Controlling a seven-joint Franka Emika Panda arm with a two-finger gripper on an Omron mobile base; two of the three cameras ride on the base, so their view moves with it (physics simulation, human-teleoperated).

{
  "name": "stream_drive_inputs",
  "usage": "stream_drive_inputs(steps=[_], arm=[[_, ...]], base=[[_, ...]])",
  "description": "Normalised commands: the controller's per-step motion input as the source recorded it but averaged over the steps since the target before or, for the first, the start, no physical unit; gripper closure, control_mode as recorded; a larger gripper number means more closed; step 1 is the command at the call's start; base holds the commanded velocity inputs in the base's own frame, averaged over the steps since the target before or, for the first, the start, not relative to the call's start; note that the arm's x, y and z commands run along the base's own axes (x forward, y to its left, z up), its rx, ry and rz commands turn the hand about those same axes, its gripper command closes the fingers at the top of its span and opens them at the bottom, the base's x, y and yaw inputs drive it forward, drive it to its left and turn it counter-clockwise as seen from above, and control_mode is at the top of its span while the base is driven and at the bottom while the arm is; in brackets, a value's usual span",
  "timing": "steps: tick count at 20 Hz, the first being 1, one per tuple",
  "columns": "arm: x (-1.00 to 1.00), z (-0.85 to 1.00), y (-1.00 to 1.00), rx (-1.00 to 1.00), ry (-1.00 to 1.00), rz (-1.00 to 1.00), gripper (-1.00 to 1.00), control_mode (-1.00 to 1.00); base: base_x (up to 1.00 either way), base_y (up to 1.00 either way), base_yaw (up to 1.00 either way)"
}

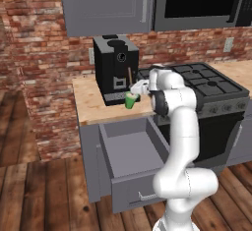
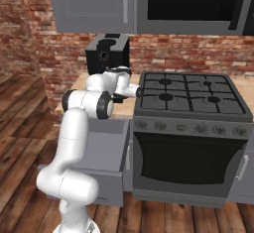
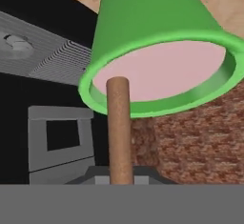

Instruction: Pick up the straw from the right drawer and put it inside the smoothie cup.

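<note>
Clearly, thin tan straw (image 3: pixel 118 127) reaches green smoothie cup's (image 3: pixel 157 42) pink-filled mouth.

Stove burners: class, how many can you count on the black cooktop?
4. On the stove, two sit at the back and two at the front. In the left base view, the arm hides part of the cooktop.

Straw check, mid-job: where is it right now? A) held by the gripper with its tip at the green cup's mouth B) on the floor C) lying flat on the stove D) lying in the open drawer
A: in the hand view the straw rises from the shut gripper with its tip at the pink mouth of the cup; the left base view shows the cup beside the coffee machine.
</note>
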Motion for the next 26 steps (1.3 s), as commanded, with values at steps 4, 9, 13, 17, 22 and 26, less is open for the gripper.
stream_drive_inputs(steps=[4, 9, 13, 17, 22, 26], arm=[[-0.34, 0.0, 0.0, 0.0, 0.0, 0.0, 1.0, -1.0], [-0.02, 0.0, 0.12, 0.0, 0.0, 0.0, -1.0, -1.0], [0.0, 0.0, 0.22, 0.0, 0.0, 0.0, -1.0, -1.0], [0.0, 0.0, 0.11, 0.0, 0.0, 0.0, -1.0, -1.0], [0.0, 0.02, 0.0, 0.0, 0.0, 0.0, -1.0, -1.0], [-0.06, 0.11, 0.0, 0.0, 0.0, 0.0, -1.0, -1.0]], base=[[0.0, 0.0, 0.0], [0.0, 0.0, 0.0], [0.0, 0.0, 0.0], [0.0, 0.0, 0.0], [0.0, 0.0, 0.0], [0.0, 0.0, 0.0]])
